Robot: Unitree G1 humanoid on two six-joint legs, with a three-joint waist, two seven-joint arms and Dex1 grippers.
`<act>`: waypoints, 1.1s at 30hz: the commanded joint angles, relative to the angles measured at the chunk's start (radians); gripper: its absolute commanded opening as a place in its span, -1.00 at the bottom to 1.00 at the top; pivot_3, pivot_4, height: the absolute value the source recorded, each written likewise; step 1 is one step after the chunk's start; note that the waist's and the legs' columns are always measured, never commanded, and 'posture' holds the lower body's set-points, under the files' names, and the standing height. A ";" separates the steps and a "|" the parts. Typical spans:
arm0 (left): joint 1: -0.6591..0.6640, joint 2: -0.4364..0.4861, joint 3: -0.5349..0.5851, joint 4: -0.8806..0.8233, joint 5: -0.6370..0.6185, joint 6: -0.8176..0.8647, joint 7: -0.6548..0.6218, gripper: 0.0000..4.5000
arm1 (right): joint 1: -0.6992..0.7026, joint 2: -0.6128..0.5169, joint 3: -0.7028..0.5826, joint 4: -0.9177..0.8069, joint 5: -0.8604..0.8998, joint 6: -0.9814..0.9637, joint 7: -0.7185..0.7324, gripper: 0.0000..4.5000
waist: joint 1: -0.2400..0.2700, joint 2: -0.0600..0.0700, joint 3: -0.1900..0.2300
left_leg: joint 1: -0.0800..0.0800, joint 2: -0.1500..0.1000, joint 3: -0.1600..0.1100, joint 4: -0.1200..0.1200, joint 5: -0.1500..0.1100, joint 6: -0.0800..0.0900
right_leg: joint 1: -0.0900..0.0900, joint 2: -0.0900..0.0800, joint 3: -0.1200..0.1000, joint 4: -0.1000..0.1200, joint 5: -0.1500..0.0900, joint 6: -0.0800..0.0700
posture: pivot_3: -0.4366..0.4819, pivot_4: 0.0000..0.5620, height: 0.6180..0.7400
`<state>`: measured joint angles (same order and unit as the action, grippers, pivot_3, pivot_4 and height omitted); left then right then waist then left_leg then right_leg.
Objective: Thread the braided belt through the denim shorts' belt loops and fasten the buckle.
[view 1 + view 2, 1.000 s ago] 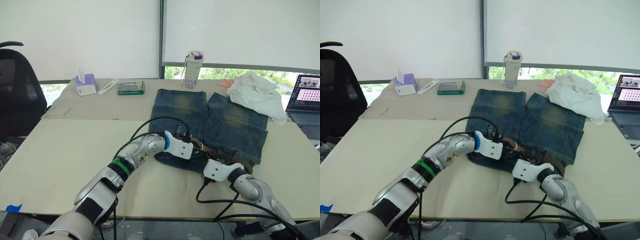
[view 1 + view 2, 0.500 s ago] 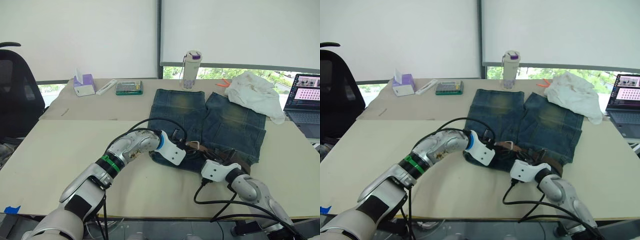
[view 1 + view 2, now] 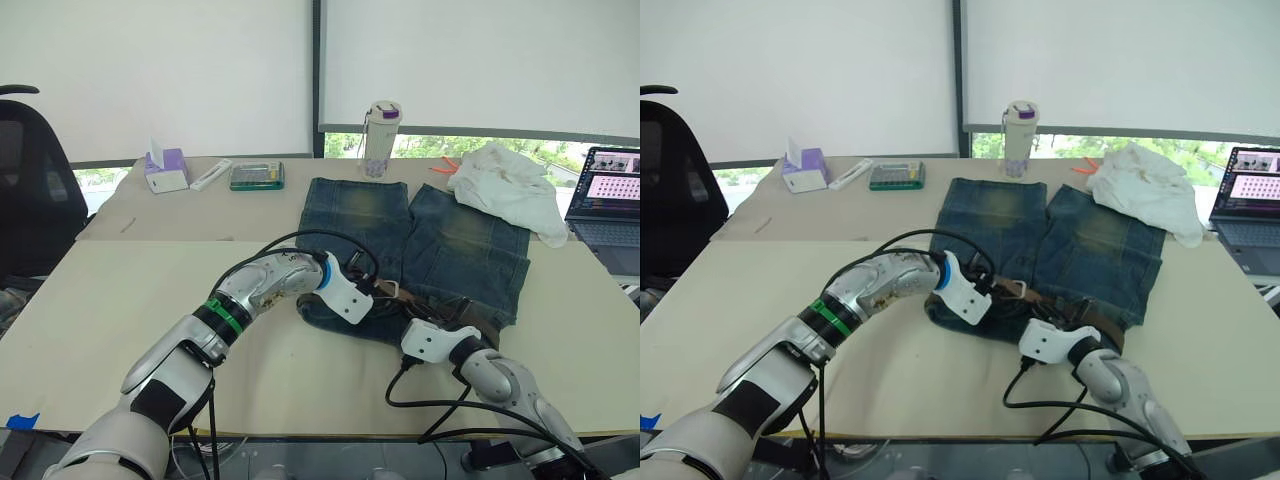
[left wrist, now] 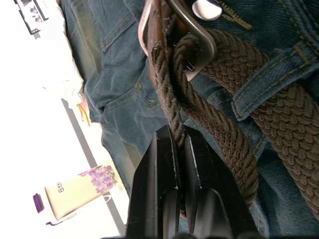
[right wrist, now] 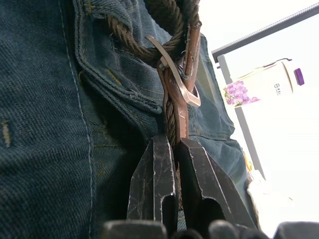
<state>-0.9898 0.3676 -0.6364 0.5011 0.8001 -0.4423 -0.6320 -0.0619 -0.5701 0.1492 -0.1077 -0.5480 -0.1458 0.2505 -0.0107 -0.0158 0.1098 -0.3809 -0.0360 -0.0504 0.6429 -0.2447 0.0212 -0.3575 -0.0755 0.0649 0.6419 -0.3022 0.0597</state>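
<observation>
The denim shorts (image 3: 440,250) lie flat on the table, waistband toward me. Along the waistband runs the braided belt (image 4: 224,134), passing under a belt loop (image 4: 266,82). Its silver buckle (image 4: 197,32) sits near the waistband's middle (image 3: 392,291). My left gripper (image 4: 178,142) is shut on a braided strand just short of the buckle. My right gripper (image 5: 174,147) is shut on the belt where it meets the buckle frame (image 5: 179,92). In the left eye view the left gripper (image 3: 374,290) and right gripper (image 3: 458,318) flank the buckle.
A white cloth (image 3: 510,190) overlaps the right leg's far end. A bottle (image 3: 381,125), a calculator (image 3: 257,176), a remote (image 3: 215,174) and a tissue box (image 3: 167,170) line the far edge. A laptop (image 3: 612,200) is at the far right, a black chair (image 3: 30,180) at the left.
My left elbow has swung outward and the left gripper has shifted slightly along the waistband by the buckle. The right gripper has hardly moved.
</observation>
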 commanded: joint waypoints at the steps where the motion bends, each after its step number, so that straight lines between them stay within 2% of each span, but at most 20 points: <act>1: -0.017 -0.005 0.011 0.011 -0.021 -0.022 0.022 -1.00 | -0.014 0.011 -0.041 -0.033 0.022 -0.039 -0.052 -0.99 | 0.000 0.000 0.000 | 0.000 0.000 0.000 0.000 0.000 0.000 | 0.000 0.000 0.000 0.000 0.000 0.000 | -0.05 -0.47 1.00; 8: 0.007 -0.033 0.053 0.025 -0.036 0.035 0.109 -1.00 | -0.003 0.001 -0.043 -0.025 0.032 -0.045 -0.046 -0.99 | 0.000 0.000 0.000 | 0.000 0.000 0.000 0.000 0.000 0.000 | 0.000 0.000 0.000 0.000 0.000 0.000 | -0.05 -0.47 1.00; 20: -0.002 -0.020 0.015 0.051 -0.023 -0.009 0.082 -1.00 | -0.016 -0.003 -0.038 -0.010 0.030 -0.065 -0.046 -0.99 | -0.001 0.000 0.000 | 0.000 0.000 0.000 0.000 0.000 0.000 | 0.000 0.000 0.000 0.001 0.000 0.000 | -0.05 -0.47 1.00; 33: 0.021 -0.182 0.033 0.132 -0.078 0.031 0.125 -1.00 | -0.018 -0.005 -0.012 -0.021 0.040 -0.103 -0.016 -0.99 | -0.003 0.000 0.000 | 0.000 0.000 0.000 0.000 0.000 0.000 | 0.000 0.001 0.000 0.002 0.000 0.000 | -0.05 -0.47 1.00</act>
<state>-0.9712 0.2055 -0.6135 0.6301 0.7474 -0.4229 -0.5270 -0.0637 -0.5695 0.1433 -0.0921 -0.5280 -0.1949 0.2380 -0.0136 -0.0157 0.1098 -0.3805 -0.0359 -0.0504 0.6432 -0.2447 0.0212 -0.3579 -0.0751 0.0649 0.6436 -0.3022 0.0597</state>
